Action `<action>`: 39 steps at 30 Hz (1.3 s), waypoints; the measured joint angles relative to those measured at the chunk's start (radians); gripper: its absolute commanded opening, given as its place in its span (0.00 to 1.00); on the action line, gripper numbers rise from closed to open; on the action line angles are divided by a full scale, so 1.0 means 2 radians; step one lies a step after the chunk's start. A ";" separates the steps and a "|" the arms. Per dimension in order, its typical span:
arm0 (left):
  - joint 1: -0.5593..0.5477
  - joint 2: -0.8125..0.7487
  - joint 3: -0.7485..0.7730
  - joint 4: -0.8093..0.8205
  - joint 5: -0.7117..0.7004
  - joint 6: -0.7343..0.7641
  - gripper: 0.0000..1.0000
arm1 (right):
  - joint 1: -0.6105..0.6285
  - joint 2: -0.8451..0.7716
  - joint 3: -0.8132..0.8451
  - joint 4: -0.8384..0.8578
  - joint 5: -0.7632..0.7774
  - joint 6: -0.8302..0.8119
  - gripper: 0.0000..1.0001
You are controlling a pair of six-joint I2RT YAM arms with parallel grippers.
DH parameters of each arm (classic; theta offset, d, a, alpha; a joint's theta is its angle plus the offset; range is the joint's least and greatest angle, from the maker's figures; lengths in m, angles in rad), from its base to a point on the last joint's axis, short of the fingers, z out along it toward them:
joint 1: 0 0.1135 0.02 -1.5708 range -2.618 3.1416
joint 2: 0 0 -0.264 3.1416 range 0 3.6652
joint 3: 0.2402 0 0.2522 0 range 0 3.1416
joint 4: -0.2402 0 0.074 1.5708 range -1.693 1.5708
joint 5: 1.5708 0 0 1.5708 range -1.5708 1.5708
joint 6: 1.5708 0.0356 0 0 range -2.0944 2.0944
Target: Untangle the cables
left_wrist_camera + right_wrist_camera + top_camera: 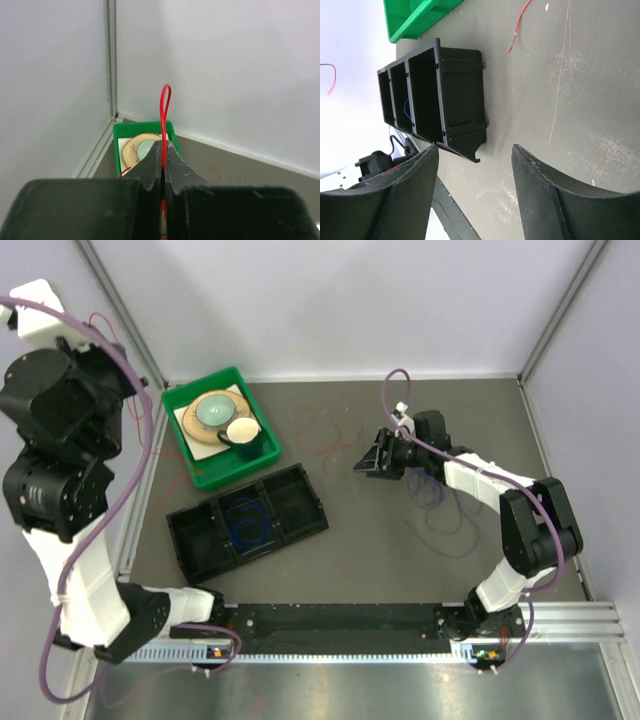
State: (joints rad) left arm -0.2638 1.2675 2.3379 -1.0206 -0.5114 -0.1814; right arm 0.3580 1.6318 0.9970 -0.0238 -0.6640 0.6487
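Cable [163, 107], red, clenched betw L jaws, loop poking above; R jaws released.

A robotics laboratory test cell is indicated. A dark grey matte table [380, 550] is enclosed on three sides by plain white wall panels [350, 300] set in bare aluminium corner posts [117, 302]. A slotted aluminium rail [575, 620] is fitted along the table's near edge. A white-and-black jointed left robot arm [90, 580] and a matching right robot arm [525, 530] are mounted there. A green plastic bin [245, 466] is placed near the far left corner, with a black three-compartment plastic tray [295, 505] just beside it.
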 measured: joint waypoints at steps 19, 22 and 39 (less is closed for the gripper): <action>-0.002 -0.002 0.056 0.043 0.074 -0.009 0.00 | 0.000 0.006 0.013 -0.010 -0.010 -0.001 0.60; -0.002 -0.028 0.039 0.050 0.074 -0.013 0.00 | 0.000 0.008 0.014 -0.011 -0.010 -0.001 0.60; -0.002 -0.069 -0.150 0.058 0.031 -0.017 0.00 | 0.007 0.008 0.013 -0.002 -0.011 0.000 0.60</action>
State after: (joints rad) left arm -0.2680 1.1294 2.0377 -0.9054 -0.4500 -0.2157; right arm 0.3721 1.6474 1.0222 -0.0284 -0.6853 0.6479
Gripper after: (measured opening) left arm 0.017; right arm 0.600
